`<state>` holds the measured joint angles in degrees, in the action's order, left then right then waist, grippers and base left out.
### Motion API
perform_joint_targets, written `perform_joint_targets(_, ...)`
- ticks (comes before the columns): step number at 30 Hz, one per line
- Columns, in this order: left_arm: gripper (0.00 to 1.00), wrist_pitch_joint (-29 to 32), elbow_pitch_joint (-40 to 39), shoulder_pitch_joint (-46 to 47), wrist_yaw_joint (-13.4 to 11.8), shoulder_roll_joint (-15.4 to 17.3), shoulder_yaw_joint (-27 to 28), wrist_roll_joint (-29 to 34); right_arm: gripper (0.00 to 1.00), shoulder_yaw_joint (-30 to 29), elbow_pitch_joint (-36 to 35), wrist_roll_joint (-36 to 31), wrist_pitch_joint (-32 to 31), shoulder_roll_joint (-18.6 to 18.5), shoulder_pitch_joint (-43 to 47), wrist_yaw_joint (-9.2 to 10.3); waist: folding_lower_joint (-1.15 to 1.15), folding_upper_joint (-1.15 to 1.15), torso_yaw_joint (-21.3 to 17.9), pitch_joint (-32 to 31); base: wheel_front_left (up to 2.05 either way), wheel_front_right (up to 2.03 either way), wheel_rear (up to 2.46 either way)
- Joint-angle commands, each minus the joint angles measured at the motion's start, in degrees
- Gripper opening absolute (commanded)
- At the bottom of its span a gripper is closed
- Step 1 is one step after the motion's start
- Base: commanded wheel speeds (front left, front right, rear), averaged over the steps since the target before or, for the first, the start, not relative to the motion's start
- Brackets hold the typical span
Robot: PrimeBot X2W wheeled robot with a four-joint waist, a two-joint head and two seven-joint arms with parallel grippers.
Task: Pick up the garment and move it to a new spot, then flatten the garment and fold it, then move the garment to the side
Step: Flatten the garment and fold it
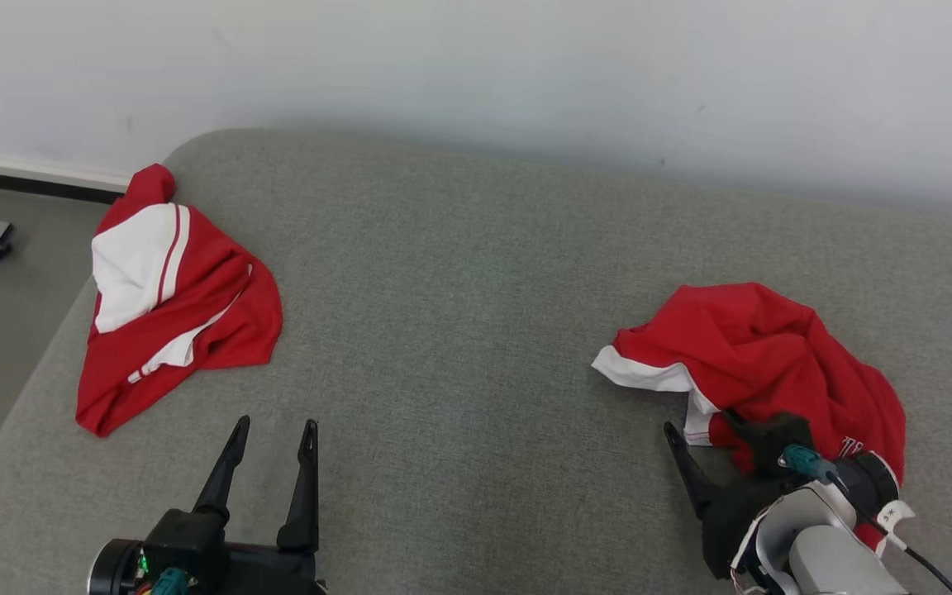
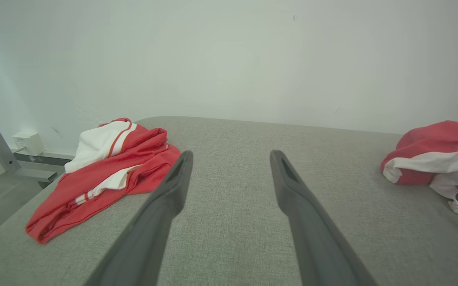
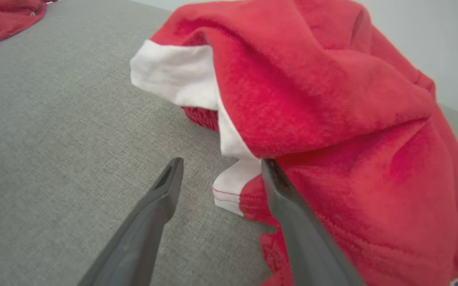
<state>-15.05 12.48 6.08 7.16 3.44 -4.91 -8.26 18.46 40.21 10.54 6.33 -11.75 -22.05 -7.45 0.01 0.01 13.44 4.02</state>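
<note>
right fingers spread — maybe touching the garment

The left claw, two long dark tapered fingers on a black wrist block, sits low at the robot's left. It points straight ahead, jaws spread wide with nothing between them. In its own wrist view the left claw shows both fingers level and parted. The right claw, of the same dark build, rises from a pale grey forearm at the lower right and tilts towards the robot's left. The right claw also gapes wide, clasping nothing.
</note>
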Motion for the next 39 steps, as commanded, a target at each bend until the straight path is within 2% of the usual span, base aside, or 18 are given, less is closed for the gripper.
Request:
perform_joint_targets(1, 1.00, -0.2, 0.1, 0.8, 0.3, -0.2, -0.1, -0.4, 1.00, 0.5, 1.3, -0.6, 0.4, -0.7, -1.2, -0.07, -0.01, -0.01, 1.8, 1.7, 0.00, 0.00, 0.00)
perform_joint_targets(9, 1.00, -0.2, 0.2, 1.0, 0.2, -0.5, 0.0, -0.9, 1.00, 1.3, 12.2, -2.4, 0.5, -0.6, -5.6, -0.08, -0.01, -0.01, 3.6, 2.2, 0.00, 0.00, 0.00)
perform_joint_targets(10, 1.00, -0.2, 0.2, 0.9, 0.1, -0.5, 0.0, -0.8, 0.62, 1.4, 13.2, -2.3, 0.4, -0.5, -5.7, -0.08, -0.01, -0.01, 3.7, 2.2, 0.00, 0.00, 0.00)
perform_joint_targets(12, 1.00, -0.2, 0.2, 0.7, 0.0, -0.6, 0.2, -0.9, 0.00, 1.5, 15.3, -2.3, 0.1, -0.3, -5.9, -0.07, -0.01, -0.01, 3.7, 2.0, 0.00, 0.00, 0.00)
perform_joint_targets(16, 1.00, -0.2, 0.4, 0.0, -0.2, -0.6, 0.6, -1.0, 0.00, 1.8, 17.1, -1.8, 2.1, 0.5, -7.1, -0.08, -0.01, -0.01, 2.9, 1.2, 0.00, 0.00, 0.00)
perform_joint_targets(21, 1.00, -0.2, 0.8, -1.1, -0.2, -0.6, 1.2, -0.9, 0.00, 3.8, 15.9, 0.1, 6.2, 2.5, -7.1, -0.08, -0.01, -0.01, 1.1, -1.3, 0.00, 0.00, 0.00)
perform_joint_targets(27, 1.00, -0.2, 0.9, -3.0, 0.0, -0.5, 1.7, -0.2, 0.00, 9.1, 8.2, 3.9, 8.4, 2.5, -3.4, -0.07, -0.01, -0.01, -2.4, -4.8, 0.00, 0.00, 0.00)
perform_joint_targets(33, 1.00, -0.2, 0.3, -4.2, 0.1, -0.6, 1.9, -0.4, 0.00, 11.6, -5.7, 6.6, 8.7, -1.6, 3.8, -0.07, -0.01, -0.01, -6.6, -6.0, 0.00, 0.00, 0.00)
perform_joint_targets(39, 1.00, -0.2, 0.1, -4.9, 0.2, -0.6, 1.7, -0.9, 0.00, 4.9, -21.0, 6.4, 6.4, -6.2, 14.6, -0.07, -0.01, -0.01, -10.3, -6.3, 0.00, 0.00, 0.00)
